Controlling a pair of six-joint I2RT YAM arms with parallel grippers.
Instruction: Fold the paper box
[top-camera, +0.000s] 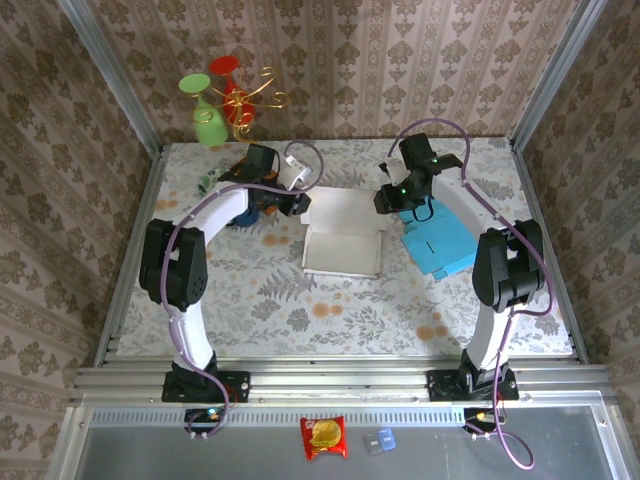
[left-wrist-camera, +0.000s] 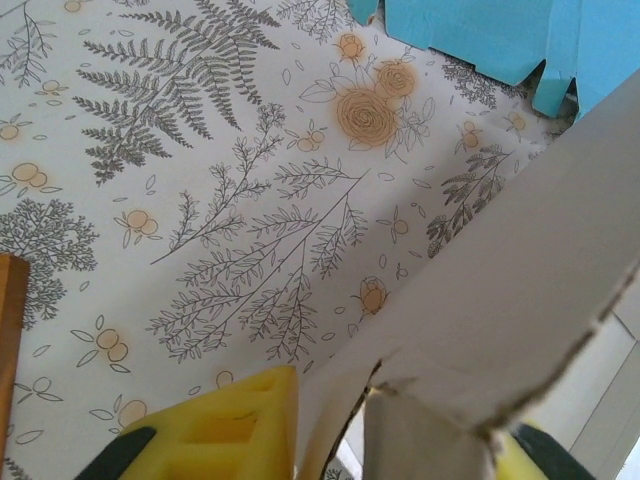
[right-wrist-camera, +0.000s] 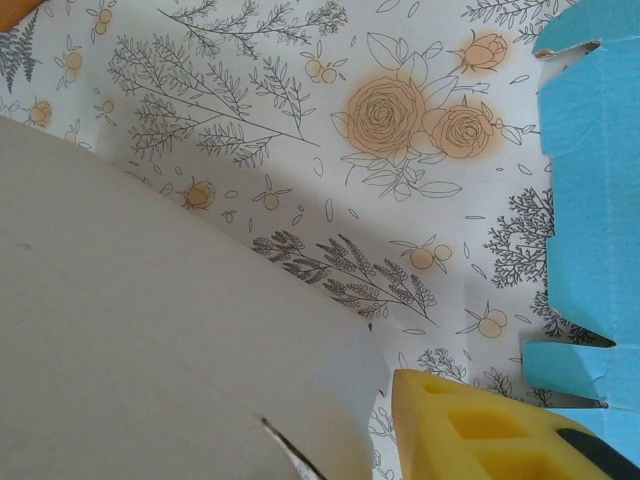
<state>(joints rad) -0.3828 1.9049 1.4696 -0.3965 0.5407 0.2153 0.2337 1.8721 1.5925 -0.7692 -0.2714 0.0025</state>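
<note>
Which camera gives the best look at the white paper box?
Top external: the whole white paper box shows, lying on the table. Left wrist gives a close, ragged-edged flap of it; right wrist a plain panel and its corner.

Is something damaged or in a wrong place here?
The white paper box has a ragged, torn-looking flap edge in the left wrist view. A red snack packet lies off the table, below its near edge.

The paper box is white, the cardboard blue, the tablecloth floral.
</note>
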